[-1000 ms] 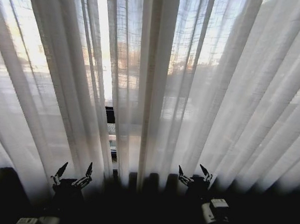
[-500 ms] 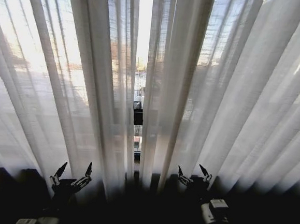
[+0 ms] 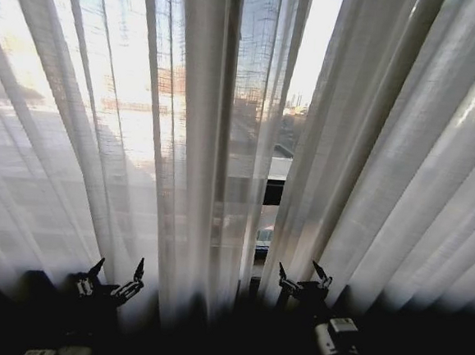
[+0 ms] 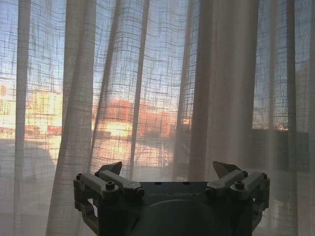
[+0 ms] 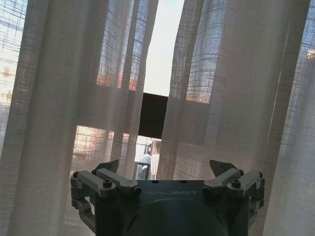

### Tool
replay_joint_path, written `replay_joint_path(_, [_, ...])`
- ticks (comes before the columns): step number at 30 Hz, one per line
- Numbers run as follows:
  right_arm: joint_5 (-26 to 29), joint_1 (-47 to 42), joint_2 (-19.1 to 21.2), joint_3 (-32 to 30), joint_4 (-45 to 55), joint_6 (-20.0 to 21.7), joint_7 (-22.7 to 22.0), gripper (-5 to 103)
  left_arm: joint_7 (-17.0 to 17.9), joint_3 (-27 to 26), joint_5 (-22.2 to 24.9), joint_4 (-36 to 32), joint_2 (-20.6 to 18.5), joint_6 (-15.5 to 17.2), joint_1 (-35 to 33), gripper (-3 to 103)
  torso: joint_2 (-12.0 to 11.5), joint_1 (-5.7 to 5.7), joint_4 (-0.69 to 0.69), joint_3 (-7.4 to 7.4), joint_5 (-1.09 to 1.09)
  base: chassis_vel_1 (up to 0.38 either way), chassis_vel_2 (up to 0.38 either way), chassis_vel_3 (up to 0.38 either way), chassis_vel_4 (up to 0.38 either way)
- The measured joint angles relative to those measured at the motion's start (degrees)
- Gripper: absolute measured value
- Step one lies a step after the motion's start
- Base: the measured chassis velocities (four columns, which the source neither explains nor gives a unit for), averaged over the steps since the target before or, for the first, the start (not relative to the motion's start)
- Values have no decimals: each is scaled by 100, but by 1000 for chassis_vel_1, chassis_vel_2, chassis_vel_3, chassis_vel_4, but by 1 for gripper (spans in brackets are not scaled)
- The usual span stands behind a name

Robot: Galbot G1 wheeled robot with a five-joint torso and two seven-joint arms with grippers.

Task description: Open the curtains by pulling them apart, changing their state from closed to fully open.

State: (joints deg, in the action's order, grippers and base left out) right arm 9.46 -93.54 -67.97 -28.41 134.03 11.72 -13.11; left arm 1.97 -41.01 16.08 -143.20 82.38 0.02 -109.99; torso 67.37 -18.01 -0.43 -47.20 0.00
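Step in hand: Judging by the frame, the robot was lining up on the narrow parting between the two sheer panels, neither claw yet on cloth.
Doing it well: Each claw would want the inner edge fold of its own panel, taken low where the pleats hang gathered, and a firm pinch on several layers, since fabric this fine would likely slip from a light hold. The pull should run sideways, left and right together, not downward against the rail.
Curtains: The curtains hung floor-long across the whole window, closed but for a slim slit right of centre, where a dark window bar and bright sky showed through.
Left claw: The left claw stood low at near left, fingers spread and empty, pointing up at the left panel; from its wrist view the cloth hung just beyond the fingertips, apart from them.
Right claw: The right claw stood low at near right, likewise spread and holding nothing, almost directly below the slit; its wrist view showed the parting straight ahead, panel edges on either side, not touched.
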Motion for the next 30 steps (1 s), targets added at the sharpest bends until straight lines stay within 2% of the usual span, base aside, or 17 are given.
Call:
replay_joint_path(4, [64, 4, -2, -34, -5, -44, -34, 100, -1, 15, -10, -5, 13, -3, 3, 100, -1, 0, -1, 0, 8, -40, -21, 54, 22])
replay_joint_path(12, [164, 23, -2, -77, 31, 79, -60, 100, -2, 3, -13, -5, 30, -15, 2, 100, 1, 3, -1, 2, -3, -15, -22, 18, 18])
replay_joint_path(30, [265, 72, -31, -176, -24, 89, -120, 100, -16, 14, -134, -5, 69, -95, -28, 100, 0, 1, 0, 0, 1, -52, 48, 50, -44])
